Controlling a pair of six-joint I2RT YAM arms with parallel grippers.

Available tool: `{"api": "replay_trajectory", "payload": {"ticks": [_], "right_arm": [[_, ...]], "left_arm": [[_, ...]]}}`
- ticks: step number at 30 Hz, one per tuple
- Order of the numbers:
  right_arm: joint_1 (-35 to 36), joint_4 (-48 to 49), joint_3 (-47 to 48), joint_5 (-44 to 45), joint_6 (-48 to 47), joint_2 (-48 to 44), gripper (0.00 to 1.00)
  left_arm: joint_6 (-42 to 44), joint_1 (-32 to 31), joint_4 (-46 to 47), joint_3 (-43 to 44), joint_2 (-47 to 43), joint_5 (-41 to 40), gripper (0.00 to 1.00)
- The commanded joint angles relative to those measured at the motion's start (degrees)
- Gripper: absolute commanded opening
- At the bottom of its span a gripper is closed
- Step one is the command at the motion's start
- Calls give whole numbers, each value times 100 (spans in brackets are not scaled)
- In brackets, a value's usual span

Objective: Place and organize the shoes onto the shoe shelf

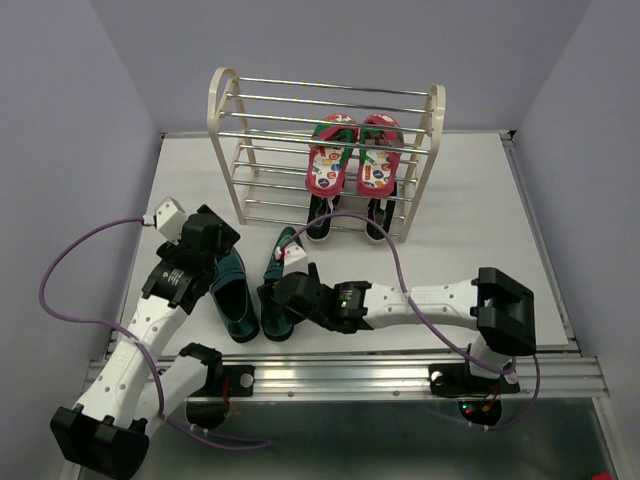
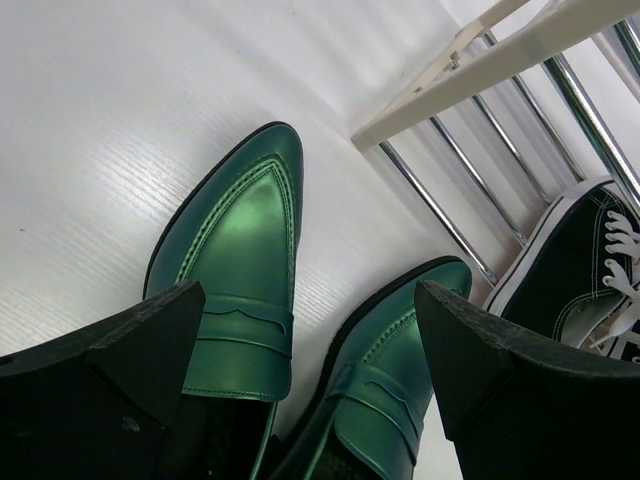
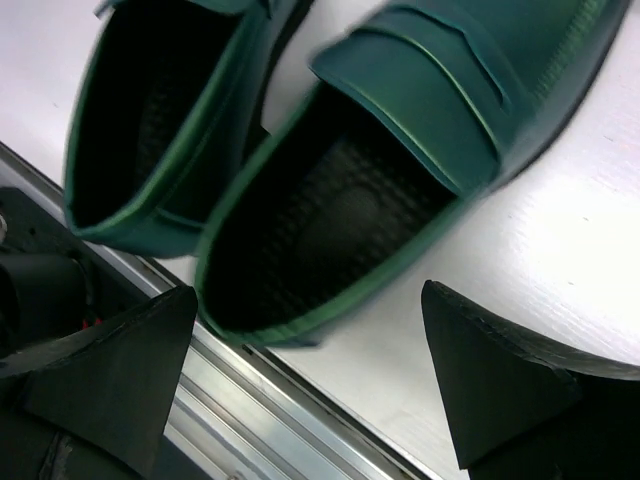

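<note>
At the lower left of the top view, the left gripper [image 1: 222, 258] hangs over the toes of the loafers [image 1: 238, 300], its fingers spread wide and holding nothing. Its wrist view shows both green toes on the white table [image 1: 480, 200], pointing toward the upper part of the frame between the two black fingertips [image 2: 150, 340].

Just right of it, the loafers lie side by side (heels near the table's metal edge rail [image 3: 260, 400]). The right gripper [image 1: 275, 298] reaches in from the right above the heel of the right-hand one, jaws equally wide apart and gripping nothing.

Toward the upper centre stands the rack [image 1: 224, 110]. In its right half, the flip-flops [image 1: 355, 155] rest on a middle tier, and the sneakers [image 1: 322, 222] sit below them on the lowest tier.
</note>
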Motion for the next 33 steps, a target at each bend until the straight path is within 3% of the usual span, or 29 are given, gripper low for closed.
{"api": "replay_trajectory", "payload": {"ticks": [1,9,16,22,33], "right_arm": [[169,479,354,447,370,287,100],[397,24,827,1028,810,858,100],[696,-1259,1505,2258,1459,1342,100],[696,-2463,1918,2601,2487,1992,100],[627,-2008,1558,2760,2656,1879,97]], "left_arm": [[190,46,337,-204,-331,40,99],[235,46,364,-222,-297,119,99],[226,46,382,-266,-288,163,99],[191,46,373,-292,-428,110,99],[164,46,382,-345,-490,119,99]]}}
